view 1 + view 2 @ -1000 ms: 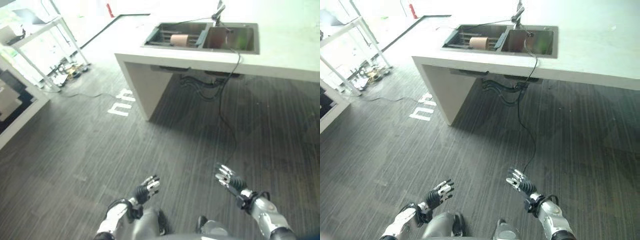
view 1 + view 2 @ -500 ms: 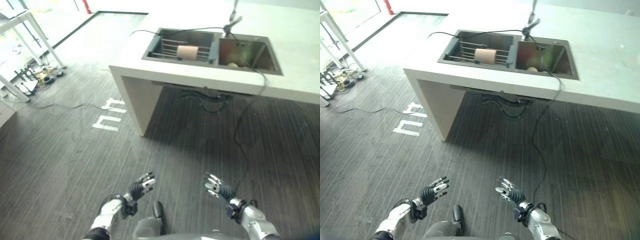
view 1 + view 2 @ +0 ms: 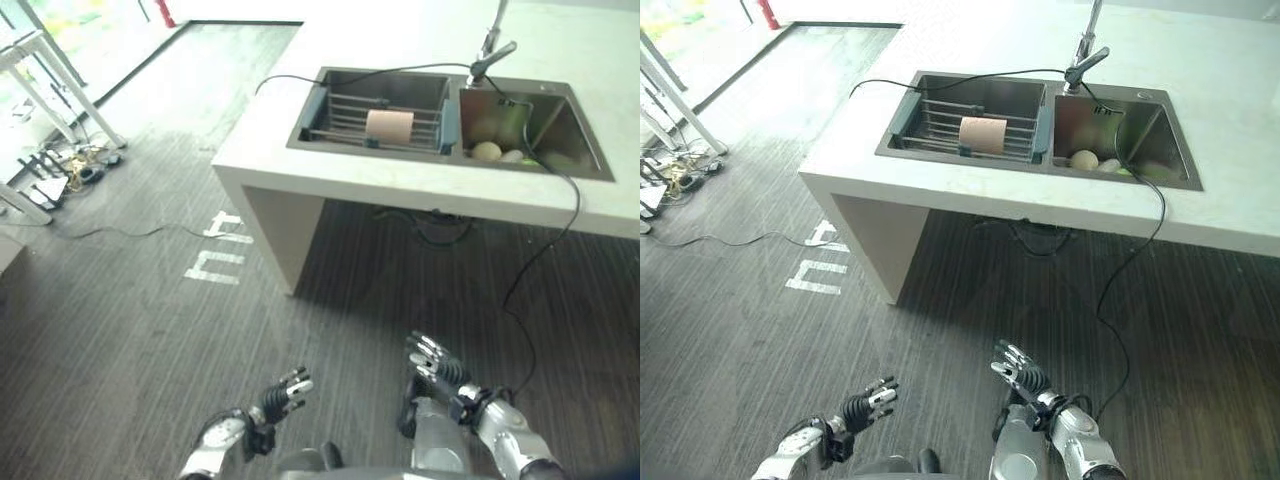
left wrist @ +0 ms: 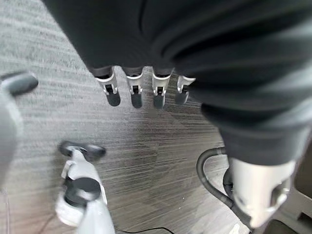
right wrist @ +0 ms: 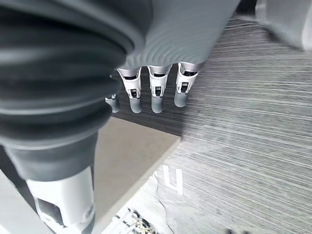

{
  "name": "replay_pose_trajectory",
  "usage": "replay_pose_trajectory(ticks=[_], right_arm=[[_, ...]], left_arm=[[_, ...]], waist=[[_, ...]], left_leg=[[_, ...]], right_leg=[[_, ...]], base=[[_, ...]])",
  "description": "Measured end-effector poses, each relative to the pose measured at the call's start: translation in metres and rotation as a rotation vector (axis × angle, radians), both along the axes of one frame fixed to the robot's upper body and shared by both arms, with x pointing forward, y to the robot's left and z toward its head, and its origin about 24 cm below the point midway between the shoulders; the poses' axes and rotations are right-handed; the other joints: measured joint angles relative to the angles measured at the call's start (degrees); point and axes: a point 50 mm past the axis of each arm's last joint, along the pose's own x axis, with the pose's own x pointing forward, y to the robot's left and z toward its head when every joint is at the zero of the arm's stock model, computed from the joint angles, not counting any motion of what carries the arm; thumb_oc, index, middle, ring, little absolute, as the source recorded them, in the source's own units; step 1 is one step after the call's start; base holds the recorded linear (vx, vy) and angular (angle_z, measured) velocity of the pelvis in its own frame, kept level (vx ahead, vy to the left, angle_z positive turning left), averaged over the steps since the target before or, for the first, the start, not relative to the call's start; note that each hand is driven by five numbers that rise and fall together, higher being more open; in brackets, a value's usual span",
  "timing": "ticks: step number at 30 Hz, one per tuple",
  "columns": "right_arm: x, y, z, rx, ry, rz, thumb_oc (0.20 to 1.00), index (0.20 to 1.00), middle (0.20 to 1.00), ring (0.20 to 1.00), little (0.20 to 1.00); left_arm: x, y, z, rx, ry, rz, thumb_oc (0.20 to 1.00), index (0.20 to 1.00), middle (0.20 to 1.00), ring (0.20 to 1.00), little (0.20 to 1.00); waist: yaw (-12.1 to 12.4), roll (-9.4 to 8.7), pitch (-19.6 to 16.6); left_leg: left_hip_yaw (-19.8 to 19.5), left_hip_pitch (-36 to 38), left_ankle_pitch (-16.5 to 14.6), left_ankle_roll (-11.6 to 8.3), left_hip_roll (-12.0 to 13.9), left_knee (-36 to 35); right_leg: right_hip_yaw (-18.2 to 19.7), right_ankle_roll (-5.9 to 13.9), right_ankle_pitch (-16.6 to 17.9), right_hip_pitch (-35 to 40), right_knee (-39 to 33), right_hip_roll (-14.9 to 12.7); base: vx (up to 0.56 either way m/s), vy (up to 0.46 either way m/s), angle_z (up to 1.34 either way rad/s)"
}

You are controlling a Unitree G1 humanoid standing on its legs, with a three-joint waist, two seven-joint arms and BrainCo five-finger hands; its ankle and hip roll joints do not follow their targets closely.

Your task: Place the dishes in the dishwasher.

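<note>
The left hand (image 3: 282,393) hangs low over the floor, fingers relaxed and empty. On the table (image 3: 300,170), the left sink basin (image 3: 340,85) holds a wire rack (image 3: 345,112) with a tan dish (image 3: 389,126); the right basin (image 3: 560,120) holds pale round dishes (image 3: 487,151). The right hand (image 3: 436,361) is likewise loose and empty.

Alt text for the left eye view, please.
Both robot hands, left hand and right hand, hang open and empty above a dark floor. Ahead, a pale counter holds a double sink: a wire rack with a tan cup, and round items.
</note>
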Motion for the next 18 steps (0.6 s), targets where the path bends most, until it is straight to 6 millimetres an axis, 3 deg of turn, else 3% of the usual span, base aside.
replay_pose_trajectory(ticks=[1,2,5,6,7,9,10,11,12,13,14,16,18], right_arm=[[0.006,-0.004,0.005,-0.013,-0.019,0.001,1.000,1.000,1.000,1.000,1.000],[0.009,-0.005,0.008,-0.020,-0.033,0.007,1.000,1.000,1.000,1.000,1.000],[0.013,-0.015,0.013,-0.055,-0.051,0.016,1.000,1.000,1.000,1.000,1.000],[0.014,-0.019,0.014,-0.066,-0.052,0.013,1.000,1.000,1.000,1.000,1.000],[0.013,-0.023,0.014,-0.078,-0.048,0.013,1.000,1.000,1.000,1.000,1.000],[0.012,-0.025,0.013,-0.082,-0.039,0.004,1.000,1.000,1.000,1.000,1.000],[0.010,-0.027,0.011,-0.083,-0.029,-0.012,1.000,1.000,1.000,1.000,1.000],[0.010,-0.026,0.010,-0.078,-0.022,-0.010,1.000,1.000,1.000,1.000,1.000],[0.010,-0.026,0.010,-0.078,-0.022,-0.010,1.000,1.000,1.000,1.000,1.000],[0.007,-0.022,0.006,-0.069,-0.001,-0.012,1.000,1.000,1.000,1.000,1.000],[0.005,-0.021,0.001,-0.067,0.025,-0.012,1.000,1.000,1.000,1.000,1.000],[0.000,-0.020,-0.004,-0.089,0.061,-0.003,1.000,1.000,1.000,1.000,1.000],[-0.017,-0.025,-0.023,-0.173,0.180,0.024,1.000,1.000,1.000,1.000,1.000]], left_arm=[[0.000,-0.006,-0.001,-0.018,0.000,0.004,1.000,1.000,1.000,1.000,1.000],[0.004,-0.007,0.001,-0.023,-0.010,0.005,1.000,1.000,1.000,1.000,1.000],[0.016,-0.018,0.005,-0.053,-0.043,0.012,1.000,1.000,1.000,1.000,1.000],[0.023,-0.022,0.008,-0.059,-0.064,0.013,1.000,1.000,1.000,1.000,1.000],[0.031,-0.024,0.011,-0.062,-0.097,0.021,1.000,1.000,1.000,1.000,1.000],[0.030,-0.021,0.011,-0.060,-0.097,0.046,1.000,1.000,1.000,1.000,1.000],[0.034,-0.018,0.013,-0.047,-0.106,0.067,1.000,1.000,1.000,1.000,1.000],[0.032,-0.014,0.012,-0.032,-0.100,0.078,1.000,1.000,1.000,1.000,1.000],[0.032,-0.014,0.012,-0.032,-0.100,0.078,1.000,1.000,1.000,1.000,1.000],[0.027,-0.006,0.008,-0.004,-0.078,0.092,1.000,1.000,1.000,1.000,1.000],[0.022,-0.003,0.004,0.009,-0.049,0.101,1.000,1.000,1.000,1.000,1.000],[0.022,-0.002,0.004,0.019,-0.045,0.098,1.000,1.000,1.000,1.000,1.000],[0.024,-0.001,0.000,0.030,-0.030,0.102,1.000,1.000,1.000,1.000,1.000]], waist=[[-0.03,1.33,-0.31],[-0.10,1.01,-0.60],[-0.05,0.73,-1.45],[-0.11,0.62,-1.46],[0.01,-0.40,-1.56],[0.04,-1.14,-1.41],[0.26,-1.46,-1.45],[0.22,-2.36,-1.22],[0.22,-2.36,-1.22],[0.22,-3.03,-1.32],[0.27,-3.48,-1.78],[-0.46,-2.41,-2.45],[-0.37,-1.87,-2.74]], left_leg=[[-0.37,-0.78,-0.10,-0.27,2.73,4.37],[-0.75,-2.00,0.13,-0.62,4.54,11.36],[-2.68,-7.15,2.62,-3.73,4.65,20.59],[-3.68,-9.20,4.65,-4.74,4.68,23.98],[-6.92,-15.87,11.67,-8.37,4.27,34.60],[-7.57,-22.33,12.77,-8.02,4.00,44.48],[-5.89,-28.06,11.54,-6.53,4.00,50.48],[-4.51,-30.14,10.35,-4.57,3.91,50.49],[-4.51,-30.14,10.35,-4.57,3.91,50.49],[-1.75,-29.91,8.44,-2.07,3.06,41.58],[-0.10,-27.12,8.06,-1.11,2.90,30.96],[-0.71,-24.99,8.64,-2.21,4.31,19.85],[-5.28,-20.49,11.11,-5.71,6.96,3.51]], right_leg=[[-0.37,-2.54,-0.43,2.75,-2.07,3.27],[-0.15,-3.57,-1.99,5.82,-3.62,4.76],[0.42,-5.49,-3.71,6.75,-4.14,5.06],[0.41,-5.94,-4.11,6.80,-4.20,5.04],[0.41,-6.49,-4.52,7.36,-5.01,4.63],[0.56,-7.94,-5.56,8.35,-5.22,4.39],[0.27,-8.05,-5.96,8.94,-5.61,4.39],[0.11,-7.89,-5.87,9.68,-6.14,4.45],[0.11,-7.89,-5.87,9.68,-6.14,4.45],[0.28,-7.57,-5.88,11.33,-7.22,4.83],[0.98,-7.33,-6.01,12.03,-8.05,5.53],[1.29,-6.81,-5.71,13.18,-9.10,7.72],[1.43,-6.32,-5.90,13.37,-9.15,9.38]], base=[[0.32,-0.301,-0.16],[0.28,-0.293,-0.33],[0.11,-0.181,-0.18],[0.13,-0.244,-0.03],[0.12,-0.210,-0.04],[0.11,-0.113,-0.01],[0.16,0.026,0.04],[0.17,0.062,0.01],[0.15,0.070,-0.13],[0.14,0.131,-0.28],[0.15,0.181,-0.33],[0.18,0.257,-0.16],[0.16,0.242,-0.01]])
